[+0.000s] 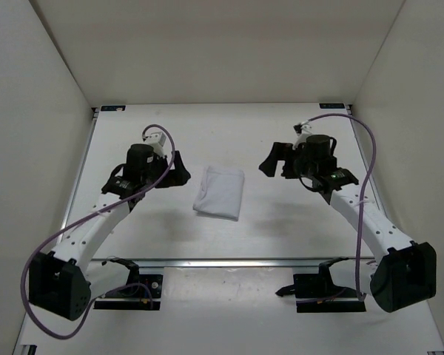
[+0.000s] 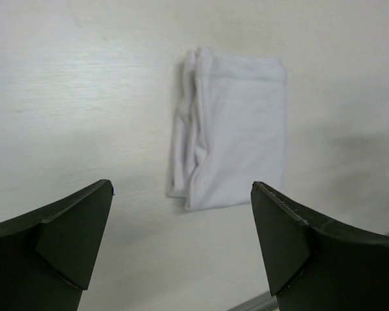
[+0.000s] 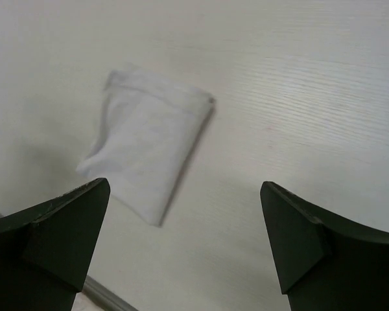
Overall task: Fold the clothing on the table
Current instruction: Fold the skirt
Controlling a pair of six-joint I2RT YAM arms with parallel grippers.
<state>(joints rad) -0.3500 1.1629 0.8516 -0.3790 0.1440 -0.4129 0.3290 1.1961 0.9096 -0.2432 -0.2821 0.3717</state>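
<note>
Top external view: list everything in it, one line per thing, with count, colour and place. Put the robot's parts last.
clothing: one, white, folded into a small rectangle, on the table between the two arms
table: one, matte white, fills the middle of the view
walls: three, off-white, left, right and far sides
corner brackets: two visible, dark, far corners of the table
rail: one, metal, across the near edge
cables: two, purple, one looping along each arm
arms: two, white with black joints, bases at the near edge
left tool: one, black, open, left of the clothing, apart from it
right tool: one, black, open, right of the clothing, apart from it
</note>
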